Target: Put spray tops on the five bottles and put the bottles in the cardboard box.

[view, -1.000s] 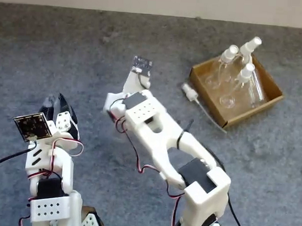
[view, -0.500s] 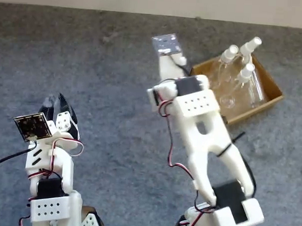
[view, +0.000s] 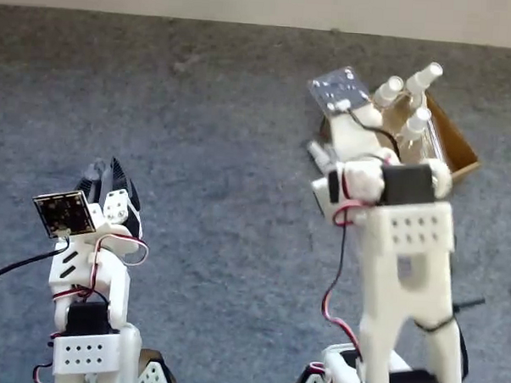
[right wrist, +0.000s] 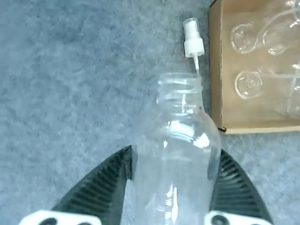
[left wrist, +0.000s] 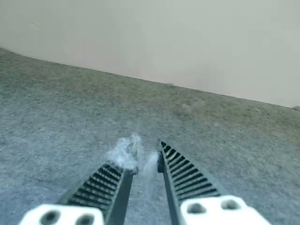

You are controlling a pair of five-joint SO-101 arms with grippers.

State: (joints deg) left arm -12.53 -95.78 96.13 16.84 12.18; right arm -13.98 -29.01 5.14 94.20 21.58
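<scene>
A loose spray top (right wrist: 193,40) lies on the carpet (view: 201,87) just beside the cardboard box (view: 466,155), which holds apparently four bottles (view: 414,122). Another bottle (right wrist: 180,136) sits in the right gripper (right wrist: 174,152) near the box, with the left gripper (left wrist: 146,157) well apart to the left.

high: fixed overhead, facing down at table (view: 199,113) | left wrist: low, facing wall (left wrist: 164,37) | right wrist: close, downward; cardboard box (right wrist: 262,125) shared with high

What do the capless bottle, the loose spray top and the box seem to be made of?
Capless bottle: clear glossy plastic, perhaps glass; carpet shows through, highlights glint. Spray top: white opaque plastic, likely. Box: brown matte cardboard.
</scene>
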